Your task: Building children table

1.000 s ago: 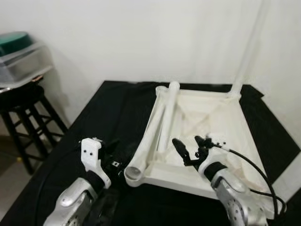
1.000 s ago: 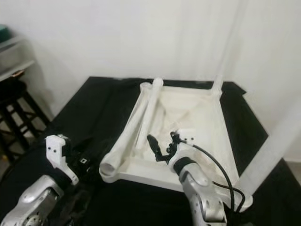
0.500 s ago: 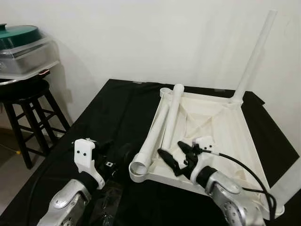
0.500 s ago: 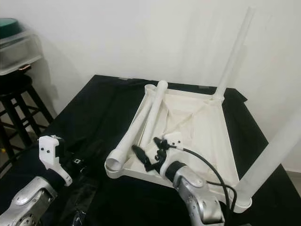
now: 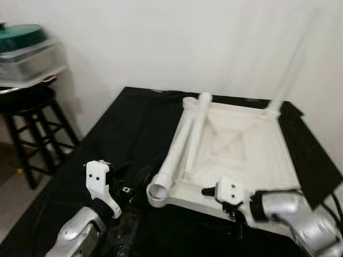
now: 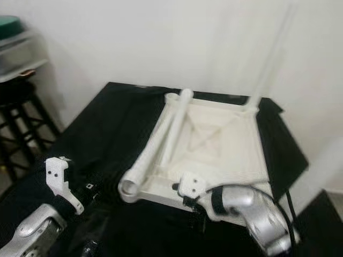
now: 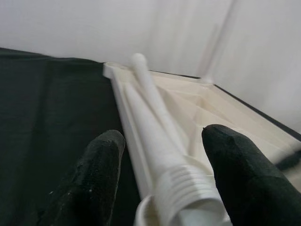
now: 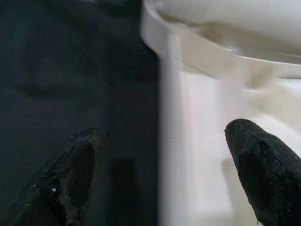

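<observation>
Tabletop point(image 5: 236, 147) — white, upside-down, ribbed underside

No legible text or labels anywhere

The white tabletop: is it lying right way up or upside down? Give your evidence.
Upside down. The white tabletop shows its ribbed underside on the black cloth, and a fitted leg points upward from its far corner.

A black wooden stool point(image 5: 32, 120) beside the white wall point(image 5: 161, 37) carries a green-lidded clear container point(image 5: 29, 53).
</observation>
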Controlling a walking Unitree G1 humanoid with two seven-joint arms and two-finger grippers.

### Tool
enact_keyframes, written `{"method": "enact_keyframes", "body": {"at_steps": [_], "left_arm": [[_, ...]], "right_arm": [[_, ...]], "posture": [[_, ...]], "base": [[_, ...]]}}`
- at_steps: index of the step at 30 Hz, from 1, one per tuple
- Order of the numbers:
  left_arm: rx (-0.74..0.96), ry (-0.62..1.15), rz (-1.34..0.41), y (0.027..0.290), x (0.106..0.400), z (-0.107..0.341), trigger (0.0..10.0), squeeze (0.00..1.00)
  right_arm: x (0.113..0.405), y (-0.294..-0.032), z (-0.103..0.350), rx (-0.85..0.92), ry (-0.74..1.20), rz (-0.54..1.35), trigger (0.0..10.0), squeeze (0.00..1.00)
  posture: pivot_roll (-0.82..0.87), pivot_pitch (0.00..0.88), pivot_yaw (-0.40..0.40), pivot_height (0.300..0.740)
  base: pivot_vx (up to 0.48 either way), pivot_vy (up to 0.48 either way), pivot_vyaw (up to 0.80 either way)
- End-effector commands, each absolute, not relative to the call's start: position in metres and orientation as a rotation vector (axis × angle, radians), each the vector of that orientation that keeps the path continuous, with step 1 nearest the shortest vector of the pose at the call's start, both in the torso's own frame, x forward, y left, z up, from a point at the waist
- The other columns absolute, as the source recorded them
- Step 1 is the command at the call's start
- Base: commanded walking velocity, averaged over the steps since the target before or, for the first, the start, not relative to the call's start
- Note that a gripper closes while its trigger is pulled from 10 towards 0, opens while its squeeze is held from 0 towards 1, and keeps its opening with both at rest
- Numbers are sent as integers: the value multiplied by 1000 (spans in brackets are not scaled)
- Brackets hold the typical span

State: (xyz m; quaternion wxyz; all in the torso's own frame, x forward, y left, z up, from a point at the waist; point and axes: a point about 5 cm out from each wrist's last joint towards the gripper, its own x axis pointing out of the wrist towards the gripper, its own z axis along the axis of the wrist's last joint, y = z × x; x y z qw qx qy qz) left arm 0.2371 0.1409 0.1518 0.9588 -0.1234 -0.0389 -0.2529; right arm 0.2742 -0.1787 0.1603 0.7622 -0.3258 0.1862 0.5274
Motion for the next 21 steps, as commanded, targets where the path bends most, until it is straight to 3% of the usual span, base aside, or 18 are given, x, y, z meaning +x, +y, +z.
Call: {"method": "enact_keyframes", "body": {"at_steps": [1,7,10,21], "left_arm": [[-245,-69,-510,141,236,151,10000,0],[-249,-71,-513,139,235,151,10000,0],[-252,-74,-513,137,232,152,10000,0],[-263,-74,-516,134,228,153,10000,0]], "right_arm": [[279,-175,157,-738,424,1190,10000,0],[301,-167,149,-732,480,1212,10000,0],[321,-157,146,-622,528,1193,10000,0],[323,-148,137,-651,628,1358,10000,0]], "posture": [[26,0,-42,740],[42,0,-58,740],[50,0,-68,740],[61,0,-84,740]], "base": [[0,0,0],[0,0,0],[0,0,0],[0,0,0]]}}
